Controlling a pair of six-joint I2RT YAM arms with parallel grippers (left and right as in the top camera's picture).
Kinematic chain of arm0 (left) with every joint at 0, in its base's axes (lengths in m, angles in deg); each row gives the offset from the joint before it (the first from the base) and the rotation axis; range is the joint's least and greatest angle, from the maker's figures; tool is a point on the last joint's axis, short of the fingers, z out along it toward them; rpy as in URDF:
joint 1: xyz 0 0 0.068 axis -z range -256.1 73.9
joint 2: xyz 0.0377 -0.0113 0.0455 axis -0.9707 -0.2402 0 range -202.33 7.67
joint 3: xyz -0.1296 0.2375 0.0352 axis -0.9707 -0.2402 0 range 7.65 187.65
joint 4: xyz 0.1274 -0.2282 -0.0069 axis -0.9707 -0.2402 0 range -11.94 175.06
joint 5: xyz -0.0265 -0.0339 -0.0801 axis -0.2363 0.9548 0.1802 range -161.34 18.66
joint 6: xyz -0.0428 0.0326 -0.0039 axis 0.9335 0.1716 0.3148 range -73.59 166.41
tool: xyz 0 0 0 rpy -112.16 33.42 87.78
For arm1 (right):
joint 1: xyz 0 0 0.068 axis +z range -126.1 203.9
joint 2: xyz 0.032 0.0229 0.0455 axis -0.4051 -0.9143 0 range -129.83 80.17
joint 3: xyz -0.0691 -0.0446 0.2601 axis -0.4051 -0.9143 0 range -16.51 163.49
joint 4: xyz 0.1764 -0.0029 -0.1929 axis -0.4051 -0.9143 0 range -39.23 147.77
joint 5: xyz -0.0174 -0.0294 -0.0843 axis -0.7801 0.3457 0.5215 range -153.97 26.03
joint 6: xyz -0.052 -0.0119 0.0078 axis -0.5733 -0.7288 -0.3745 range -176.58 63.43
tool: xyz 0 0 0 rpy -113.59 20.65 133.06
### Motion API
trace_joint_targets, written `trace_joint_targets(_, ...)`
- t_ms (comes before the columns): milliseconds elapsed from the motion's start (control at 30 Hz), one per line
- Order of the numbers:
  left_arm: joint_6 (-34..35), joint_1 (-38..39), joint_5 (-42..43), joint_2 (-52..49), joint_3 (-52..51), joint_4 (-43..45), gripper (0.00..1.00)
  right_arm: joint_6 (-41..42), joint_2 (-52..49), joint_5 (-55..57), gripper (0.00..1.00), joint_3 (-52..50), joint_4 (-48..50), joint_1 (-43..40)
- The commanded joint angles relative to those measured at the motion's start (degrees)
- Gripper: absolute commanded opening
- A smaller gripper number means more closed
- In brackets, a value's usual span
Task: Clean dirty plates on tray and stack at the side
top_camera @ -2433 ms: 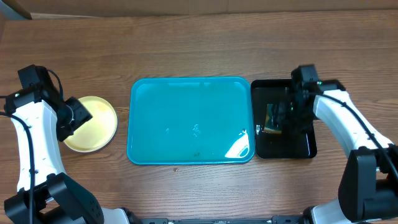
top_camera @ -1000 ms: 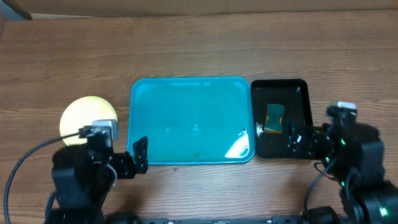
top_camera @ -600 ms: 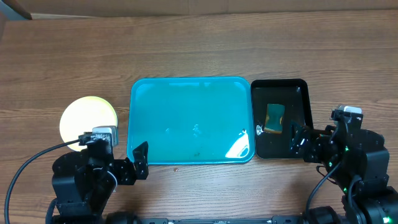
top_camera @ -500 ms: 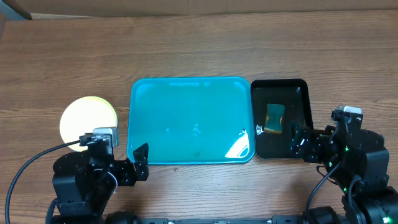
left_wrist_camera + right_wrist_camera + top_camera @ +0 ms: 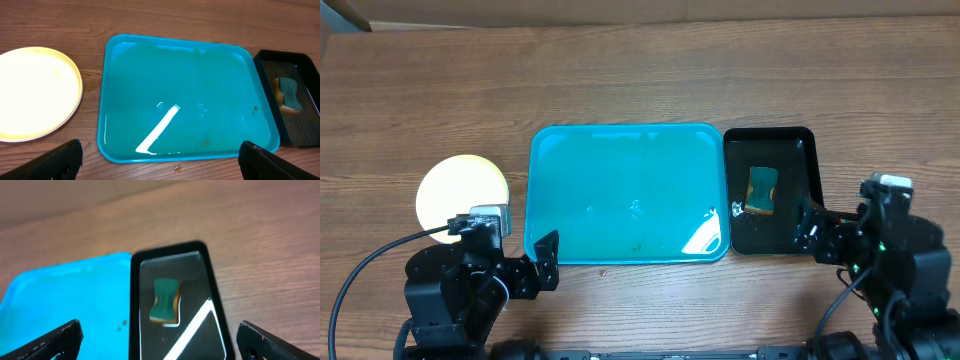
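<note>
Held high over the near edge of the table (image 5: 620, 70), the left gripper (image 5: 160, 150) has its two fingers spread as wide as they go. Only air lies between them, and they touch nothing. The right gripper (image 5: 159, 330) is parted just as wide at the near right, also with nothing in its hold and clear of every object.

Just beyond the left gripper lies the teal tray (image 5: 185, 95), flat on the wood, its glossy floor bare but for a few small brown specks (image 5: 255, 107) toward its right side. The plates (image 5: 35, 92) sit off the tray on the table, just beside its left rim but apart from it. Only the top one shows, cream and round; how many lie beneath it cannot be told.

Ahead of the right gripper a narrow black tray (image 5: 132, 305) sits close against the teal tray's right rim. A green-topped sponge (image 5: 165, 300) lies flat inside it, near the middle.
</note>
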Motion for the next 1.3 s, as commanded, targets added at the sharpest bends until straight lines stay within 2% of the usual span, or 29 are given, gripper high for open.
trace_joint_targets(0, -0.4, 0.0, -0.5, 0.5, -0.5, 0.0, 1.0, -0.6, 4.0, 1.4, 1.0, -0.8, 0.9, -1.6)
trace_joint_targets(167, -0.4, 0.0, -0.5, 0.5, -0.5, 0.0, 1.0, -0.5, 11.5, 1.4, 1.0, -6.2, 7.5, -4.1)
trace_joint_targets(533, -0.4, 0.0, -0.5, 0.5, -0.5, 0.0, 1.0, -0.5, 31.5, -3.2, 1.0, -31.8, 36.5, -7.0)
trace_joint_targets(733, -0.4, 0.0, -0.5, 0.5, -0.5, 0.0, 1.0, -0.5, 33.7, -3.8, 1.0, -42.7, 55.5, -7.0)
trace_joint_targets(867, -0.4, 0.0, -0.5, 0.5, -0.5, 0.0, 1.0, -0.5, 33.7, -3.6, 1.0, -48.0, 62.5, -7.0)
trace_joint_targets(967, -0.4, 0.0, -0.5, 0.4, -0.5, 0.0, 1.0, -0.5, 33.7, -4.2, 1.0, -51.0, 63.0, -7.0)
trace_joint_targets(1167, -0.4, 0.0, -0.5, 0.5, -0.5, 0.0, 1.0, -0.5, 33.7, -7.0, 1.0, -51.4, 50.7, -7.0)
trace_joint_targets(1267, -0.4, 0.0, -0.5, 0.5, -0.5, 0.0, 1.0, -0.5, 33.6, -7.0, 1.0, -51.4, 50.3, -7.0)
